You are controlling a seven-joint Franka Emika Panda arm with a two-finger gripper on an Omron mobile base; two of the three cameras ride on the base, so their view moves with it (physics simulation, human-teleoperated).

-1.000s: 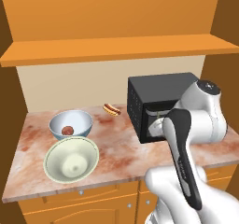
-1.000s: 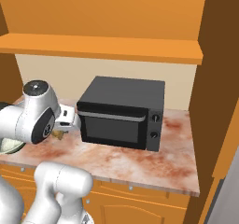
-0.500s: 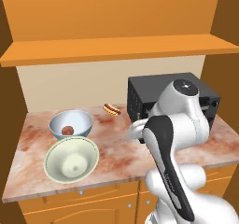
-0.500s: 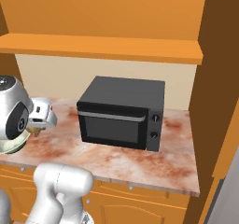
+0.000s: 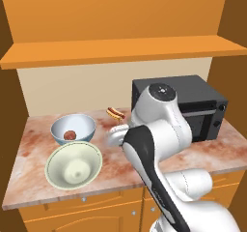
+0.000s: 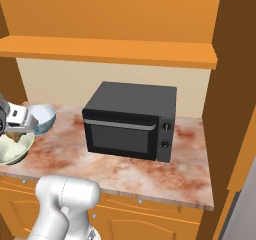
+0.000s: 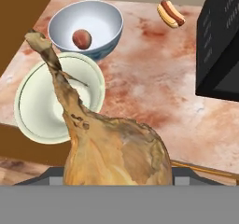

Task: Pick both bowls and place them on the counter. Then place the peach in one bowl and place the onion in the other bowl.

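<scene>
My gripper (image 5: 116,135) is shut on the onion (image 7: 116,148), a golden-brown bulb whose thin stem points toward the bowls; the fingertips show on either side of it in the hand view. The gripper hangs above the counter (image 5: 120,166), just right of the two bowls. The deep white and blue bowl (image 5: 73,128) stands upright at the back left with the peach (image 5: 70,135) inside it. In front of it stands the wider cream bowl (image 5: 74,164), with nothing in it. From the hand, the peach (image 7: 81,38) and the cream bowl (image 7: 32,106) lie beyond the onion's stem.
A small hot dog (image 5: 115,113) lies near the back wall beside the black microwave (image 5: 193,105), which takes up the counter's right half. An orange wooden shelf (image 5: 120,50) runs above. The marbled stone between the bowls and the microwave is bare but for the hot dog.
The arm has swung left, away from the microwave's front and toward the bowls, carrying the onion with it. Bowls, peach and hot dog have not moved.
</scene>
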